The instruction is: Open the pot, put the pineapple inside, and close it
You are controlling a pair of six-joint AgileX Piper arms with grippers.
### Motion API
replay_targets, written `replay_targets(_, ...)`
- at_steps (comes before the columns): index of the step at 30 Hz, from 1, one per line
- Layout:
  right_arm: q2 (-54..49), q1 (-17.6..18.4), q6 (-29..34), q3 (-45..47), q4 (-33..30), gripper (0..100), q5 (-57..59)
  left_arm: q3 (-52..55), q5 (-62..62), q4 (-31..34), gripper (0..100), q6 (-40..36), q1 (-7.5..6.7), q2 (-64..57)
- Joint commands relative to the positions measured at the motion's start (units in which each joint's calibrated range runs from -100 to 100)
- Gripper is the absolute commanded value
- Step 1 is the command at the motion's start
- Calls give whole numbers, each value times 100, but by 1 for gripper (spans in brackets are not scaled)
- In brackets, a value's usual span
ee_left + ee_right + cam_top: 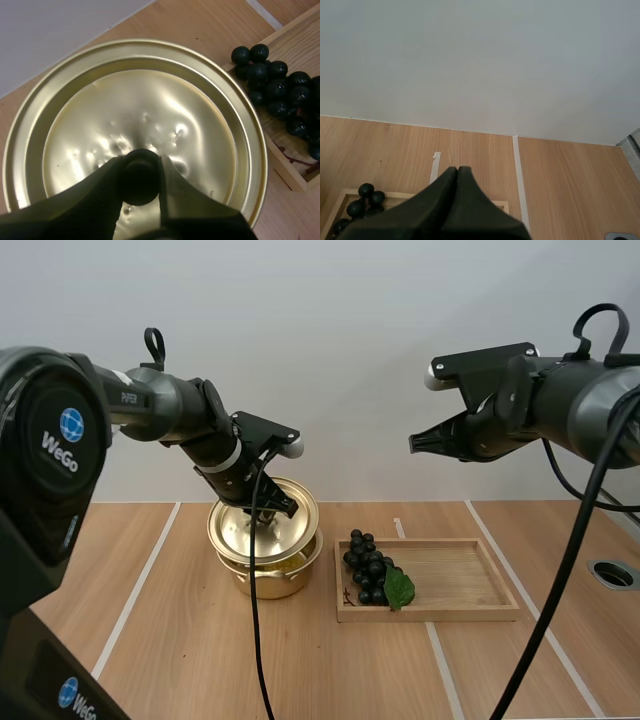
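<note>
Pinching: the left gripper (284,508) (141,167) has its two black fingers closed on the small black round knob (139,184) at the middle of the shiny gold-coloured round metal lid (248,532) (150,110); the tips press the knob from both sides.
Lid: tilted, its dented top face turned toward the high camera, held over the gold-coloured metal pot (272,582). Its lower edge sits at the pot's rim; whether the two touch cannot be told.
Pot: upright on the light wooden table (180,640), just beside the left end of the tray, with a strip of its rim and wall showing under the lid.
Fruit: a bunch of dark, almost black round grapes (366,565) (280,90) (364,200) lies in the left end of the shallow rectangular tray of pale wood (455,580) (282,160) (420,196), with a green leaf (400,588) against its right side.
Tray: flat on the table to the right of the pot, its right part bare.
Right gripper (413,444) (457,172): held high above the table, well apart from pot and tray, pointing left; its fingers lie pressed together as one dark wedge with nothing between them.
Table markings: white tape lines run across the wood.
</note>
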Motion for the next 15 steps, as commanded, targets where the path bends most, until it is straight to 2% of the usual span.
replay_targets(1, 72, -19, -59, 9, -33, 0, -125, -7, -217, -121, 0, 55, -7, 108)
replay_targets(15, 262, -19, -59, 9, -33, 0, -246, -7, -338, -157, 0, 137, -7, 542)
